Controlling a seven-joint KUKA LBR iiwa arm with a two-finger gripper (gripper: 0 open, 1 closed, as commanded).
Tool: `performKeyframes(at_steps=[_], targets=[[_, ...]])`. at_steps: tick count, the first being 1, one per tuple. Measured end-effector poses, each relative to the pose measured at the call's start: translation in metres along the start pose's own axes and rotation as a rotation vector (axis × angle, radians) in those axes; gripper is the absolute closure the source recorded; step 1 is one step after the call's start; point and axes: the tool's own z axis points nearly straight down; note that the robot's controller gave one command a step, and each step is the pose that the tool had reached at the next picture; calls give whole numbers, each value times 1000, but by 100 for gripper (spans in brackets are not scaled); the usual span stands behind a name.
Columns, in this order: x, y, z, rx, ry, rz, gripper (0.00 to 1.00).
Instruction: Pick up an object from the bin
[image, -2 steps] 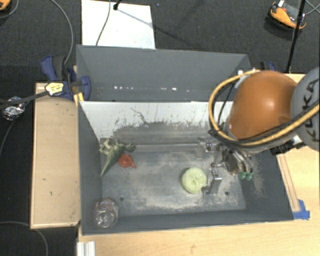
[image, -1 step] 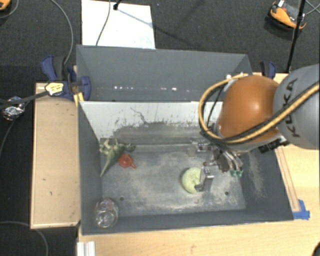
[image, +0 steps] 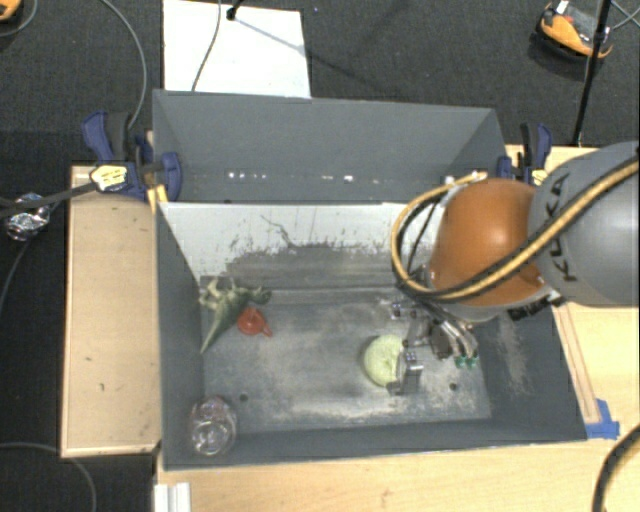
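A pale green ball (image: 379, 360) lies on the floor of the grey bin (image: 310, 385), right of centre and towards the near wall; the gripper (image: 410, 370) is down at floor level just beside it on its right, its metal touching or nearly touching the ball's edge; whether the gripper is spread or closed cannot be told from this angle; above it sit the arm's orange cover (image: 485, 245) and looped cables (image: 420, 215); the floor is scuffed and scratched; well apart at the left lies a green toy dinosaur (image: 228, 298) with a small red piece (image: 253, 322) against it; a clear plastic thing (image: 212, 425) sits in the near left corner.
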Motion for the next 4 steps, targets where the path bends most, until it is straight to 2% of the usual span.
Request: performKeyframes(at_steps=[1, 2, 3, 4], targets=[[-4, -5, 29, 0, 5, -111, 0], [-27, -12, 55, 1, -5, -308, 0], [-41, -28, 71, -1, 1, -433, 100], [-41, -28, 71, -1, 1, -433, 100]])
